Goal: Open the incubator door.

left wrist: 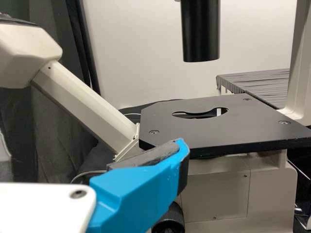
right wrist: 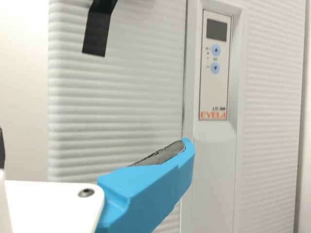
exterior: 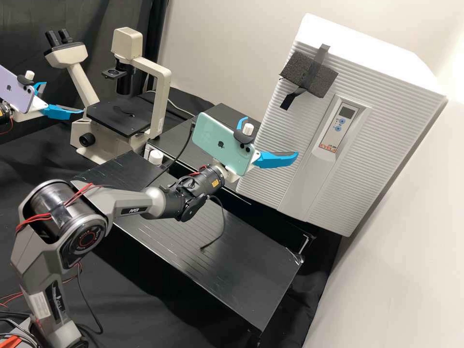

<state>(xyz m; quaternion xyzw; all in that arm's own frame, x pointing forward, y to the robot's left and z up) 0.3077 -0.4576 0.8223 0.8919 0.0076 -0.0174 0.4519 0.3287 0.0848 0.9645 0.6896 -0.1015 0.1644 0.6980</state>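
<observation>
Right gripper point(exterior: 270, 136), 2 fingers point(exterior: 275, 160) apart, faces the closed incubator point(exterior: 369, 154).

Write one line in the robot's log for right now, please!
incubator door: shut | right gripper: open, near door, holding nothing | left gripper: open, near microscope, holding nothing

The microscope point(exterior: 121, 115) stands left of the incubator point(exterior: 333, 140).

Bright light, maybe from above, makes the white incubator's top point(exterior: 372, 41) shine. Pale shiny streaks cross the black surface point(exterior: 251, 280). The left wrist view looks dimmer; the right wrist view's wall point(right wrist: 24, 63) glows white.
</observation>
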